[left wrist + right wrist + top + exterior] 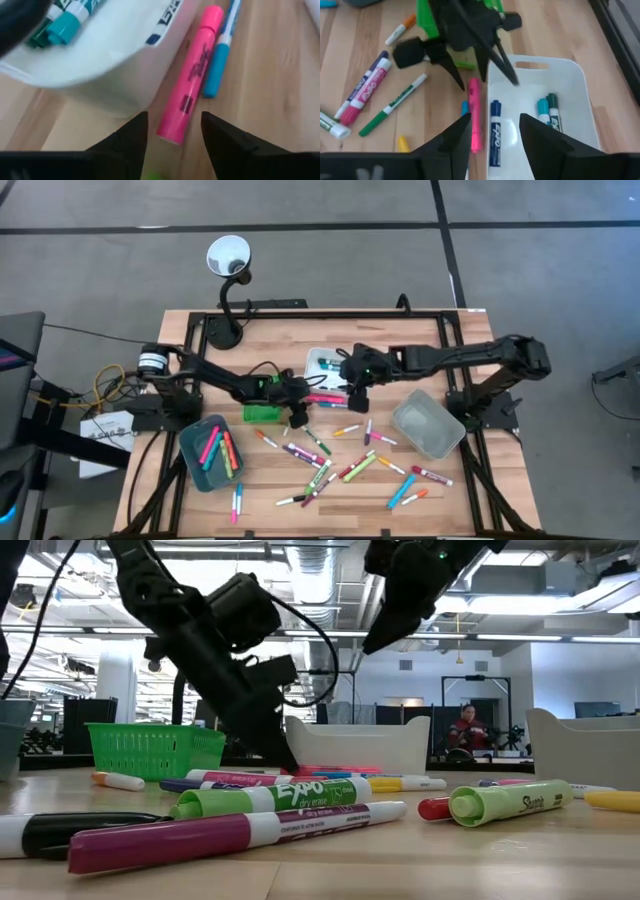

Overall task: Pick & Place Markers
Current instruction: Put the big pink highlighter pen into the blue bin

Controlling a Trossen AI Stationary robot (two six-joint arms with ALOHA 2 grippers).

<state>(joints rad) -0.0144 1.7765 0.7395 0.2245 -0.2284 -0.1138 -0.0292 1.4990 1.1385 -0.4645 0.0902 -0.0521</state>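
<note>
Taking the white tray (322, 363) as our mark, we see the left arm reach in from the table's left, its gripper (297, 418) low at the tray's near-left corner, fingers (131, 134) parted and pointing down toward the wood beside the tray wall. The right arm stretches from the table's right, elbow bent, its gripper (357, 394) raised above the tray's right side, fingers (457, 135) spread apart and empty. The two grippers sit near each other, not touching
</note>
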